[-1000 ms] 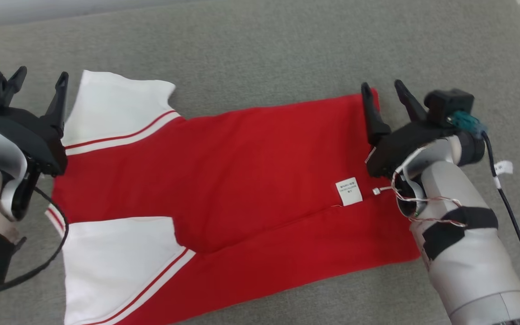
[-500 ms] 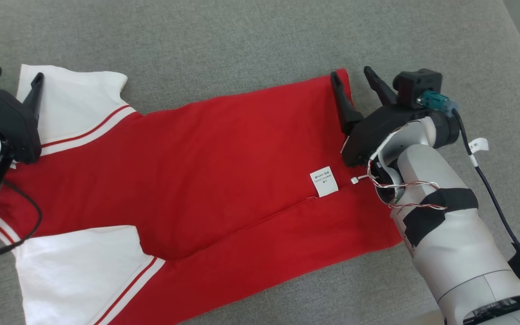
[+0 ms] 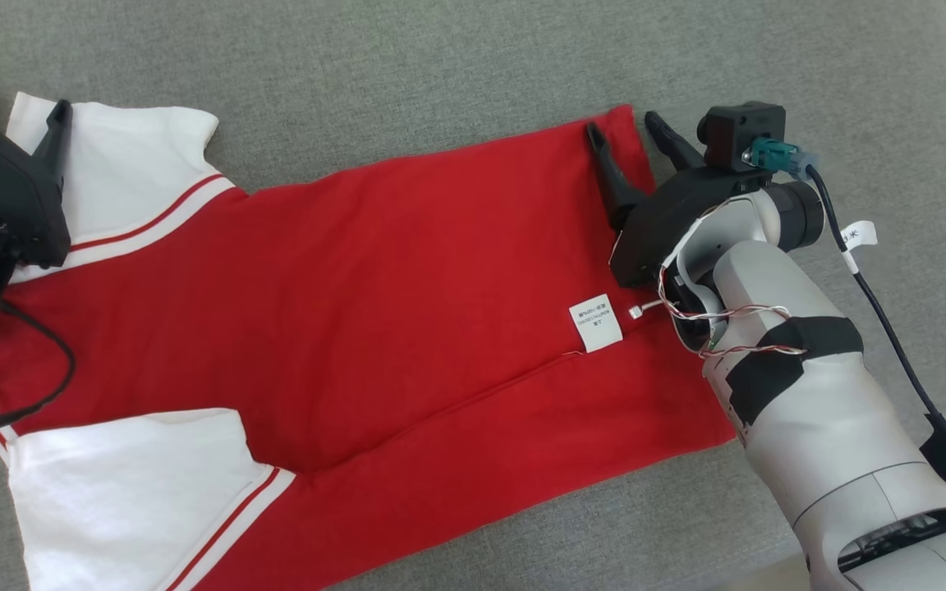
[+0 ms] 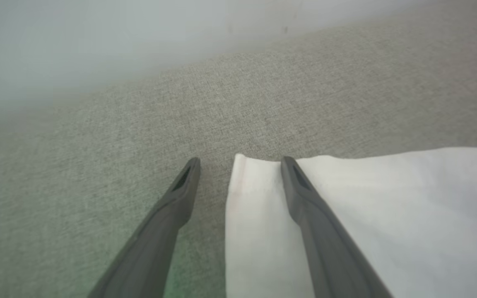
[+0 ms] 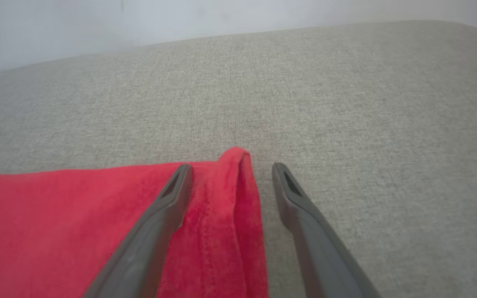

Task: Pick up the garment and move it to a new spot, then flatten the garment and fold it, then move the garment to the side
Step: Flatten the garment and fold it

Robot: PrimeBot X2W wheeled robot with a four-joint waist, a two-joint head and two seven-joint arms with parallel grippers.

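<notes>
Head and wrist views, fold stage. The garment (image 3: 407, 279) lies spread flat on a grey cushion (image 3: 440, 74), long axis running left to right, and serves as the landmark here.

Change over the last second: the head camera has swung, so the garment's drift across the frame is not its own motion; its outline is unaltered. The left gripper (image 3: 20, 105), which stood just off the garment's far left corner, now straddles that corner, one finger over white cloth and one over cushion. The right gripper (image 3: 622, 123) straddles the far right red corner as before. Both sets of jaws stand wide apart and hold nothing.

Reading: flattening looks complete and no fold has yet been made. With each far corner between parted fingers, the pose suits a paired pinch to carry the far edge over toward the near edge.

Count: one garment; two grippers; two white panels (image 3: 128, 180) at its left end, each with a red stripe; one label (image 3: 595, 322) near its right end.
</notes>
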